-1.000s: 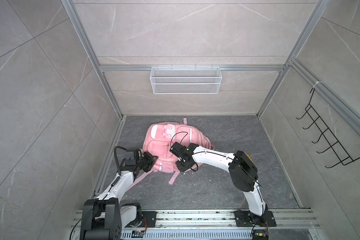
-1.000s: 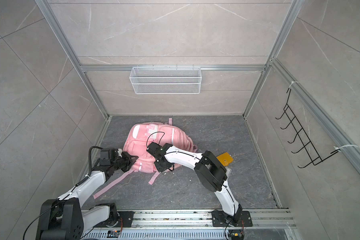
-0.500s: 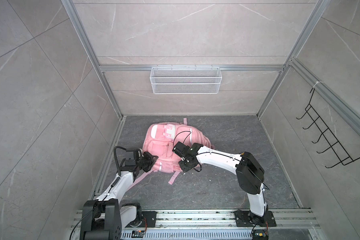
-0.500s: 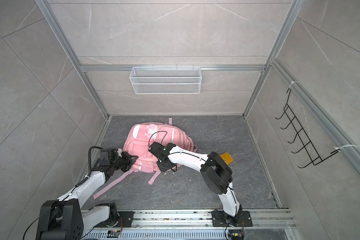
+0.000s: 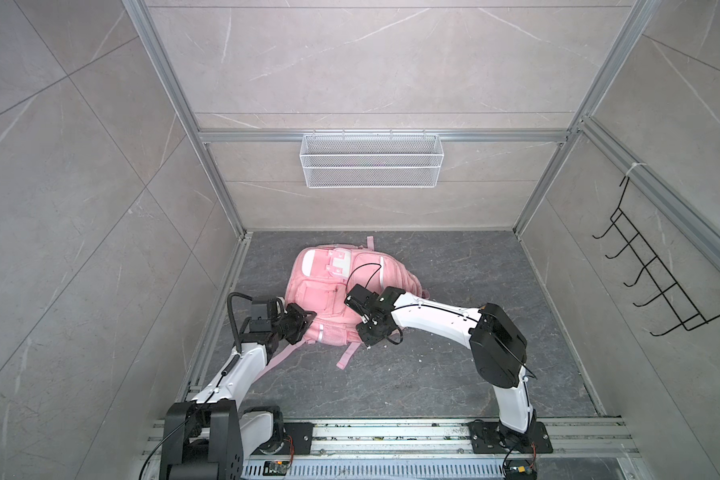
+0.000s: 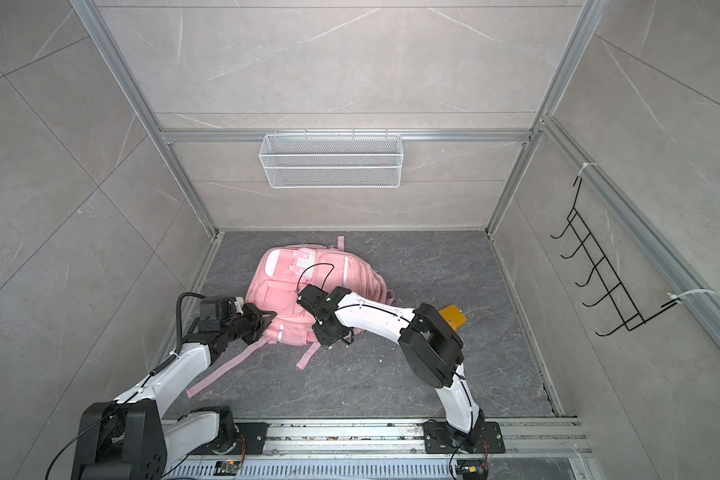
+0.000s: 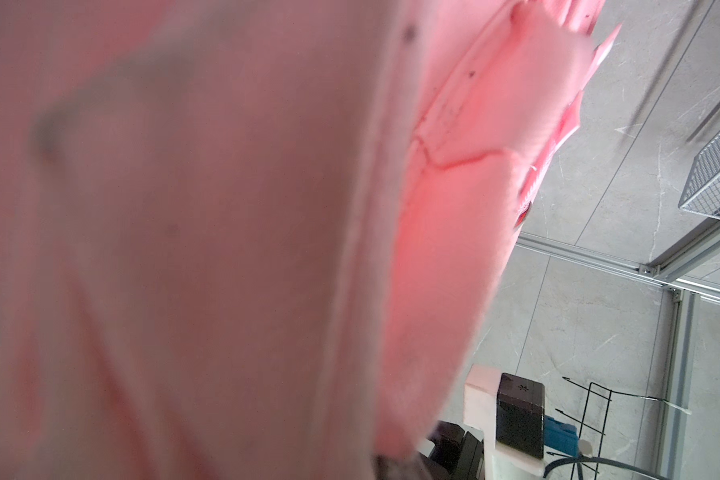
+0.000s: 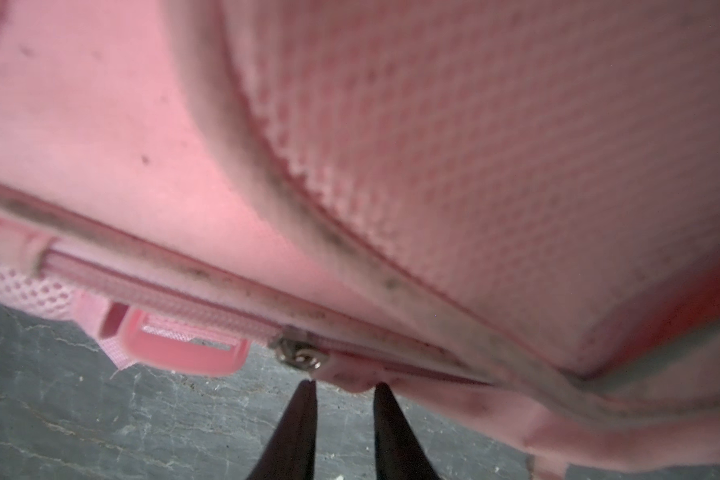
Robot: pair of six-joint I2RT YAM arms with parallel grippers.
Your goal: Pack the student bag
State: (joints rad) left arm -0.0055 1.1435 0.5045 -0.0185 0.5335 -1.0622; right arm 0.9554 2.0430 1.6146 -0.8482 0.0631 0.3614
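**Pink bag flat on floor, both grippers at its near edge**

The bag [image 5: 329,286] lies flat on the grey floor [image 5: 454,374], front side up and white flap [image 5: 341,264] at its far end. Both top views show it. The L arm [image 5: 242,374] reaches to the bag's near-left corner. The R arm [image 5: 433,322] crosses over the bag's near-right part. A wire basket [image 5: 371,166] hangs on the wall beyond the bag's far end. A black hook rack [image 5: 657,278] is on the wall well off to the bag's right.

The L gripper [image 5: 303,326] touches the bag's near-left corner, fingers pressed together. Can't tell if cloth sits betw. them: the L wrist view is nearly all blurred pink fabric at the lens.

The R gripper [image 5: 371,334] points down at the bag's near edge, beside the mesh pocket [image 5: 333,332]. In the R wrist view its two black fingertips [image 8: 304,403] stand a narrow gap apart w/ nothing betw. them, tips just short of the bag's zip seam.

Two straps [image 6: 221,374] trail from the bag's near edge over the floor, one long, one short. In a top view an orange block [image 6: 453,316] sits to the bag's right, partly behind the R arm.

A pink buckle [image 8: 179,353] hangs at the bag's edge. The metal slider [image 8: 298,353] is near it on the zip, just ahead of one fingertip; touching or not, can't tell.
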